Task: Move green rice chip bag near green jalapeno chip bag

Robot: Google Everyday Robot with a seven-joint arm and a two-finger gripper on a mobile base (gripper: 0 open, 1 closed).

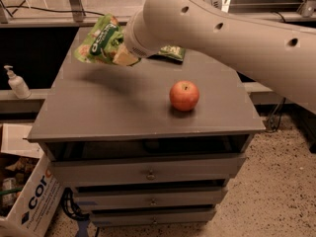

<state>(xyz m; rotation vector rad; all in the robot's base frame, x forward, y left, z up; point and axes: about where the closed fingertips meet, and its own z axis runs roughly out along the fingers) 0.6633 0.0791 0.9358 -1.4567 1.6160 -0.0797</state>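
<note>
The robot's gripper (121,57) holds the rice bag (98,44) in the air above the rear-left part of the desk (98,115), clamped on the bag's right-hand end. The fingers themselves are mostly hidden behind the thick white wrist. The light-green bag sticks out to the left of the gripper, tilted, with its dark oval logo facing the camera and its far end pointing toward the rear-left corner. It is clear of the desktop and throws a soft shadow on the grey surface below. The arm (222,33) comes in from the right, crossing high over the rear-right corner and filling the upper right of the view. The jalapeno bag (172,52) lies flat by the rear edge, about midway along it, just right of the gripper. Its left part is covered by the wrist, so only a dark-green strip with a crimped edge shows. The two bags are near each other but apart, with the gripper between them. A red apple (184,95) stands alone toward the right edge, closer to the front than either bag and well apart from the held one. Below the top, three drawers (148,171) face the camera, all closed. Off the desk's left edge, a pump bottle (17,82) stands on a ledge, and a cardboard box (34,201) sits on the floor by the front-left corner.
</note>
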